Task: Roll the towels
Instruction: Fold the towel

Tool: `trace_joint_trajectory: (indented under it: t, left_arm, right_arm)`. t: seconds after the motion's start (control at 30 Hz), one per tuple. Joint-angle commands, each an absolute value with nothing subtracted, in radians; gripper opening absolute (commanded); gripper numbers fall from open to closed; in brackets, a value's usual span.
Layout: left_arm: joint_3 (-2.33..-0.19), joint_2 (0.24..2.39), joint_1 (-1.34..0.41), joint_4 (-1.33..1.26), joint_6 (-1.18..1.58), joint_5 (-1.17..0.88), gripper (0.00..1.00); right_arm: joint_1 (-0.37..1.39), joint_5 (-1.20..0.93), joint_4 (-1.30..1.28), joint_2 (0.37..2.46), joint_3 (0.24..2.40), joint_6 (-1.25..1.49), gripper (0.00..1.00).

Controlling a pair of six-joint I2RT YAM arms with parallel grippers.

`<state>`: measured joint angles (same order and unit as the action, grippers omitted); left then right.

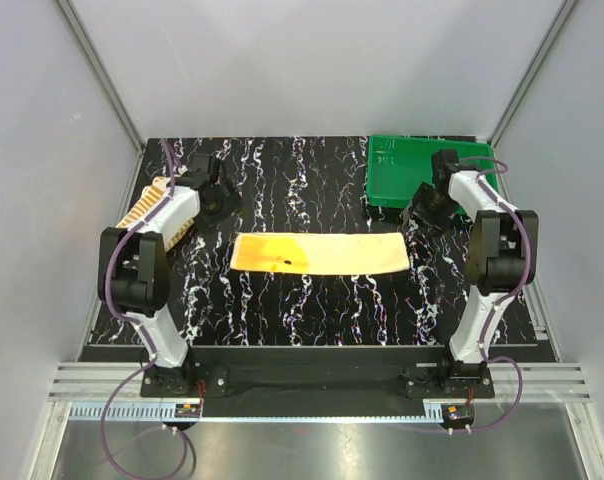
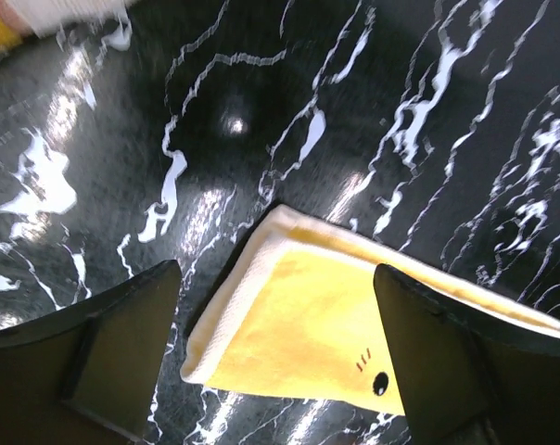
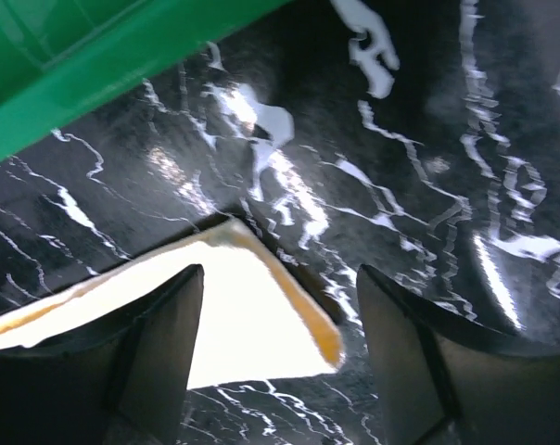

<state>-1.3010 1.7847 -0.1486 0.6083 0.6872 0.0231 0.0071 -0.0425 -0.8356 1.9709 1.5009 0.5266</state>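
On black marbled tabletop (image 1: pixel 312 310), found yellow towel (image 1: pixel 319 252) flat, one corner below each gripper. Noted left gripper (image 2: pixel 275 278) spread wide, holding nothing; right gripper (image 3: pixel 280 278) likewise parted, empty. Glimpsed striped towel (image 1: pixel 145 207) beside left gripper, partly hidden, possibly folded.

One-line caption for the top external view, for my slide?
Open left gripper and open right gripper flank the flat yellow towel; striped towel at left, green tray back right.

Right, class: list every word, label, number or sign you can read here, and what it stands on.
None readable.
Green plastic tray: faint marks by its far left corner, too small to read.
Plain yellow cloth towel: tiny red strokes beside a dark dot, not legible letters.
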Motion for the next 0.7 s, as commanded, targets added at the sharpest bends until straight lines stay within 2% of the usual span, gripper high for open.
trace_joint_trajectory:
  t: [0.0, 0.03, 0.07, 0.33, 0.47, 0.67]
  left_arm:
    - [-1.361, 1.744, -0.14, 0.635, 0.657, 0.095, 0.92]
    - [-1.356, 1.715, -0.14, 0.638, 0.661, 0.098, 0.93]
    - [-1.351, 1.698, -0.141, 0.64, 0.669, 0.101, 0.93]
    - [-1.215, 1.5, -0.262, 0.587, 0.683, 0.13, 0.91]
    - [-1.14, 1.447, -0.359, 0.566, 0.706, 0.127, 0.9]
    - [-1.052, 1.396, -0.399, 0.549, 0.716, 0.127, 0.89]
  right_arm:
    - [-0.025, 0.05, -0.854, 1.846, 1.47, 0.508, 0.75]
    - [-0.031, 0.061, -0.847, 1.792, 1.421, 0.512, 0.8]
    - [-0.032, 0.069, -0.827, 1.763, 1.395, 0.517, 0.81]
    - [-0.034, -0.156, -0.677, 1.52, 1.085, 0.575, 0.8]
    - [-0.032, -0.253, -0.597, 1.526, 0.982, 0.592, 0.7]
    - [-0.032, -0.321, -0.503, 1.568, 0.885, 0.629, 0.63]
